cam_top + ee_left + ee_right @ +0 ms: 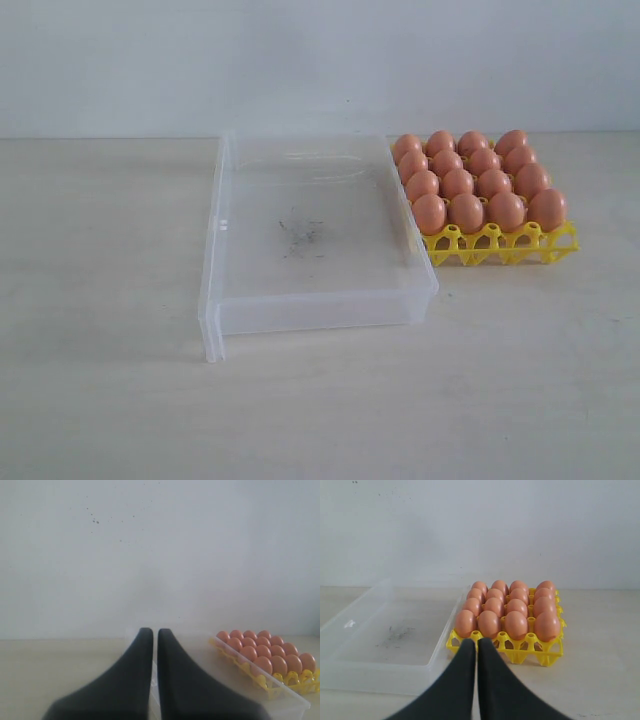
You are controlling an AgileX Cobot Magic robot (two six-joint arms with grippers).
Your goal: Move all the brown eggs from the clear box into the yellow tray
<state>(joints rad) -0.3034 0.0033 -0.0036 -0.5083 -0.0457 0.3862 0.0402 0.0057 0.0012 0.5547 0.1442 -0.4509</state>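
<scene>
brown eggs sit in yellow tray just beside clear box; left gripper, right gripper closed.

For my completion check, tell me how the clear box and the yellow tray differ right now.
The clear box is transparent with solid walls; the yellow tray is an opaque lattice. The clear box holds no eggs, only scuffs; the yellow tray carries rows of brown eggs. The clear box is larger than the yellow tray. Both rest side by side on the table.

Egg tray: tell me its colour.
The tray is bright yellow; the right wrist view shows it best.
</scene>
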